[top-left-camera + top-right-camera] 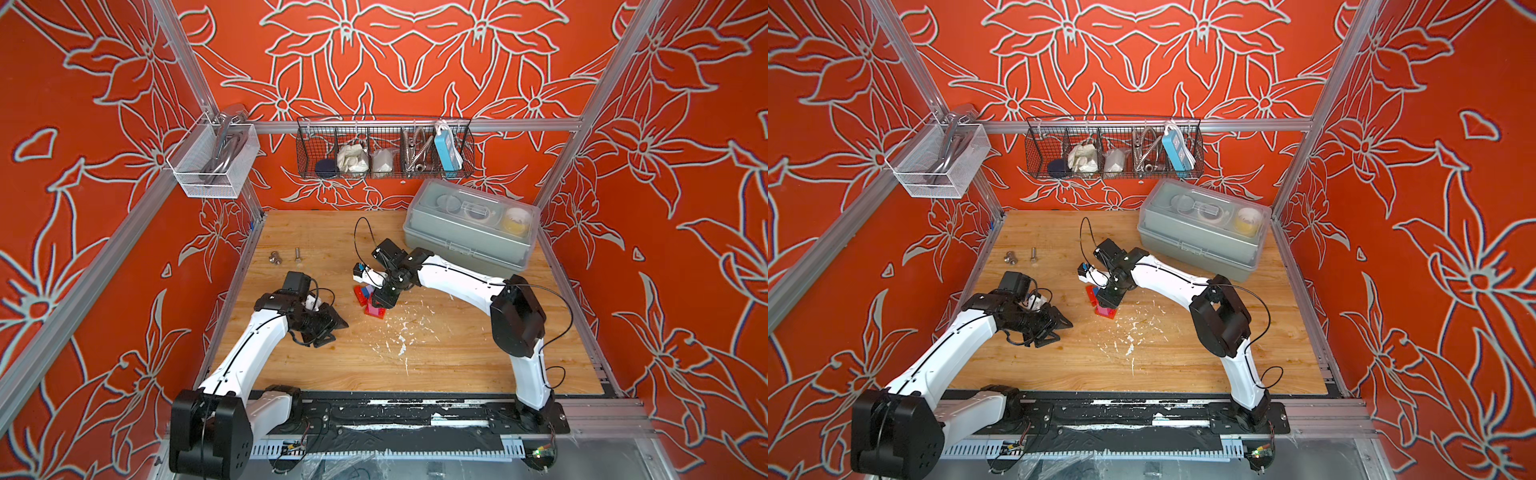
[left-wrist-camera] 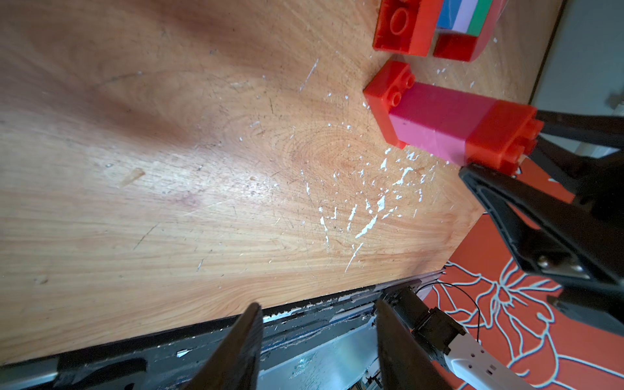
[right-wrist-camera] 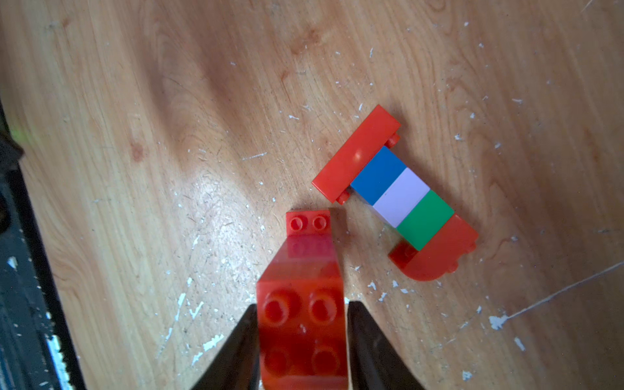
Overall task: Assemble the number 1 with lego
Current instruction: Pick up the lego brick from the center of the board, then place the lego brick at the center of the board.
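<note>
Lidded grey box [image 1: 459,246] holds tape rolls [image 1: 516,220]; wire basket [image 1: 316,139] holds power strip [image 1: 446,150].

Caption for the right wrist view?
Right pincer grips a red lego stack beside a striped lego stack on the wooden table.

A scratched wooden table [image 1: 457,365], flecked with white, bore lego at its middle: a red-and-pink stack [image 2: 449,126] standing just beside a blue-lilac-green stack [image 3: 401,197]. Loose bolts [image 1: 275,258] lay far-left, and a grey lidded box [image 1: 469,237] sat far-right.
</note>
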Robot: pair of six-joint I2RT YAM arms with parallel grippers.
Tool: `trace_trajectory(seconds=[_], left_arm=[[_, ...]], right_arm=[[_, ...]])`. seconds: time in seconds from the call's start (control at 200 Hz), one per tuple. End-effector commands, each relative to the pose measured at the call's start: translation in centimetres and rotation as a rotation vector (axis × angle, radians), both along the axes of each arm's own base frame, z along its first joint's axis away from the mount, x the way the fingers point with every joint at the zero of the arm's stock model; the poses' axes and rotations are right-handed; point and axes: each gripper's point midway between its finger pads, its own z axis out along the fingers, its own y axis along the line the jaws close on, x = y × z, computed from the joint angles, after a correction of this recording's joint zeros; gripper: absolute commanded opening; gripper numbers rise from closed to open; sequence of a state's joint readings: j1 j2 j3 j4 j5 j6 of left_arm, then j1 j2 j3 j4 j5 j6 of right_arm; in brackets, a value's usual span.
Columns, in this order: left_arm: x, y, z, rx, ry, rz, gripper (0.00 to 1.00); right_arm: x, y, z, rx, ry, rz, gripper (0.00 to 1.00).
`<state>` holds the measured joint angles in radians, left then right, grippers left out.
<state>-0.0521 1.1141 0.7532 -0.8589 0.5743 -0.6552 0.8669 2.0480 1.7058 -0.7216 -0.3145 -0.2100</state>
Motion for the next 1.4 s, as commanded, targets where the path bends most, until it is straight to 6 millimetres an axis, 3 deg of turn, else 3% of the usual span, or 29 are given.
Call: trace_trajectory(seconds=[0.0,0.215,0.395,0.776,1.106,1.206,1.346,1.396], left_arm=[[-0.2,0.3,0.1,0.012,0.001,0.015,0.53],[-0.3,0.5,0.5,0.018,-0.008,0.019,0.53],[0.8,0.2,0.7,0.006,-0.067,-0.002,0.53],[2.6,-0.2,-0.2,0.003,-0.131,-0.064,0.52],[3.4,-0.2,-0.8,0.005,-0.131,-0.071,0.51],[3.7,-0.2,-0.9,0.005,-0.134,-0.074,0.51],[3.8,-0.2,-1.2,0.008,-0.127,-0.076,0.51],[3.8,-0.2,-1.3,0.010,-0.123,-0.073,0.51]], right_arm=[[-0.4,-0.2,-0.7,-0.014,0.017,-0.010,0.38],[-1.0,-1.2,2.7,0.149,0.161,-0.105,0.27],[0.1,-2.9,4.5,0.360,0.382,-0.260,0.22],[3.1,-5.8,1.4,0.506,0.635,-0.430,0.23],[3.0,-6.5,-2.6,0.489,0.715,-0.471,0.24],[2.8,-6.6,-3.5,0.485,0.733,-0.477,0.31],[2.5,-6.8,-4.7,0.473,0.754,-0.489,0.66],[2.5,-6.8,-5.0,0.474,0.758,-0.492,0.72]])
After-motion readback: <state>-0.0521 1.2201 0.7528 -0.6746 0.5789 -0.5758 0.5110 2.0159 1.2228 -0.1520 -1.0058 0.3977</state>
